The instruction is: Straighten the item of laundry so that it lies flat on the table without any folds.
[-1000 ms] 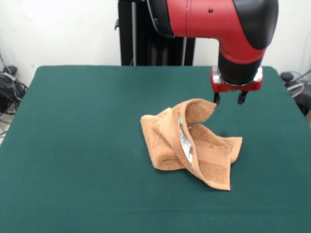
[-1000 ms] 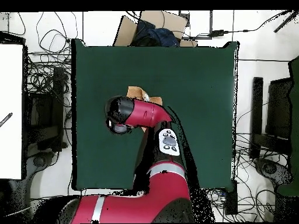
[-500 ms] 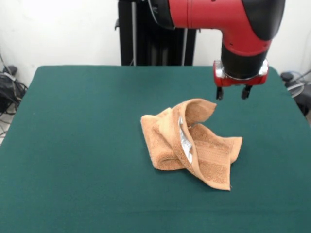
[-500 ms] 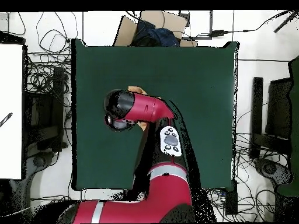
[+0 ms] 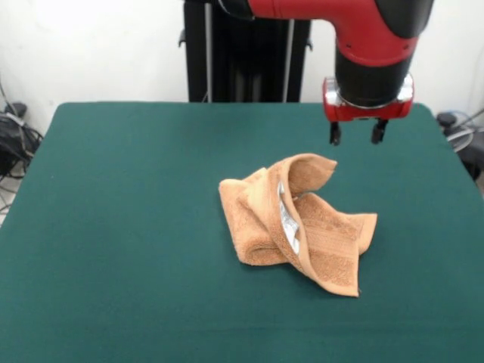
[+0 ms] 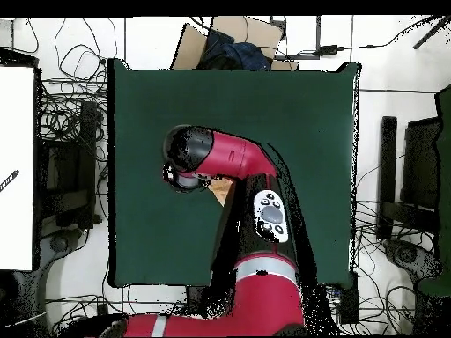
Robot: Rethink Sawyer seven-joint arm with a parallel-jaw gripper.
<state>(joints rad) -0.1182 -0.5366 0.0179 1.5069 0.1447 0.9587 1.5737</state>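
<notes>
One crumpled towel, folds upright, label showing.

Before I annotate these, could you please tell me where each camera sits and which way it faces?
Front view: across the table from the robot, facing the pedestal; shows the crumpled towel, the arm's end and the open gripper above the towel.
Overhead view: above the table, looking straight down, robot base at the bottom; the arm hides nearly all the towel.
Shared: table, towel, arm, turned half round between the views.
</notes>
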